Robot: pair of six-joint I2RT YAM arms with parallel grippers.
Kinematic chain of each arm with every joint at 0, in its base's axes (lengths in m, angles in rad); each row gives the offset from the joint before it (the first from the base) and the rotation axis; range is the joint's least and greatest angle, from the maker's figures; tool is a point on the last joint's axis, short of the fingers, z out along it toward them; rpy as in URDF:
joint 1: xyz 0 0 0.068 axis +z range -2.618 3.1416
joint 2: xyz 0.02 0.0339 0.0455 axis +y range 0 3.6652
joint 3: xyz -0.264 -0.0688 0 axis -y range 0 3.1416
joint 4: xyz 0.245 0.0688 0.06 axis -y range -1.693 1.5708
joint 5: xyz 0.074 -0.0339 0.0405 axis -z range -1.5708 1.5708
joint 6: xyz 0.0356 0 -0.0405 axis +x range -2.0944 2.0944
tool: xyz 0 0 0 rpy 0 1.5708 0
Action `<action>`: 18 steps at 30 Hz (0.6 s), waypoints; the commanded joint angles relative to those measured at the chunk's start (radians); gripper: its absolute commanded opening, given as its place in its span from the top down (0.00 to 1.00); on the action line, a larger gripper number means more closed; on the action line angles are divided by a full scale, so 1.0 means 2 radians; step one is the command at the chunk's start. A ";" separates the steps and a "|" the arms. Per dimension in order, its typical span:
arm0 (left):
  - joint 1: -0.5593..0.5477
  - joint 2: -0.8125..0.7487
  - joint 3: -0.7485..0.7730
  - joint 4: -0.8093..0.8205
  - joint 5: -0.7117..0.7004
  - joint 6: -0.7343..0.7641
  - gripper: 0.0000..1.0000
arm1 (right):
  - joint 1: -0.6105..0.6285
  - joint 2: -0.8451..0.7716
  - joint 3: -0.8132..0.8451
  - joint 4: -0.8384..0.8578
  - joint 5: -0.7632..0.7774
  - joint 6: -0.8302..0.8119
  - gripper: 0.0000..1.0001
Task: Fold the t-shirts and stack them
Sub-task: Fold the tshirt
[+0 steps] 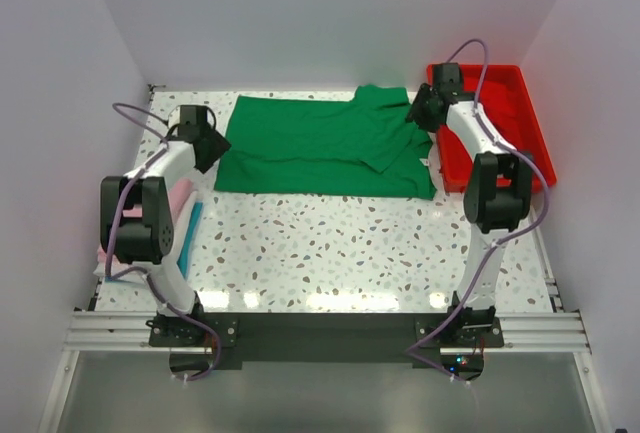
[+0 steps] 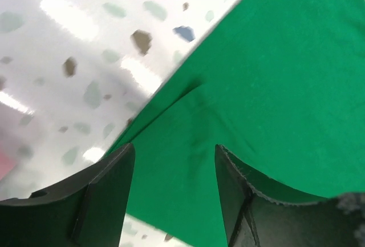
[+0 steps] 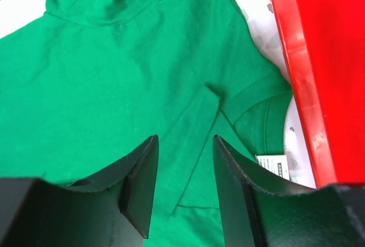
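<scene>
The bright green t-shirt (image 1: pixel 320 148) lies spread and partly folded on the speckled table at the back centre. My left gripper (image 1: pixel 212 143) is at its left edge. In the left wrist view this gripper (image 2: pixel 174 173) is open, its fingers standing apart above the green cloth's (image 2: pixel 274 87) edge with nothing held between them. My right gripper (image 1: pixel 420 113) is at the shirt's right end. It (image 3: pixel 185 167) is open over a folded sleeve near the collar and white label (image 3: pixel 274 164). A pink t-shirt (image 1: pixel 178 198) lies under the left arm, mostly hidden.
A rigid red tray (image 1: pixel 515 128) stands at the back right, its rim (image 3: pixel 296 76) close beside the right gripper. A teal strip (image 1: pixel 190 233) lies next to the pink cloth at the left. White walls close in on both sides and the back.
</scene>
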 commanded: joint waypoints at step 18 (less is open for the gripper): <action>-0.049 -0.081 -0.127 -0.020 -0.119 -0.060 0.47 | 0.109 -0.070 -0.189 0.090 0.030 0.031 0.59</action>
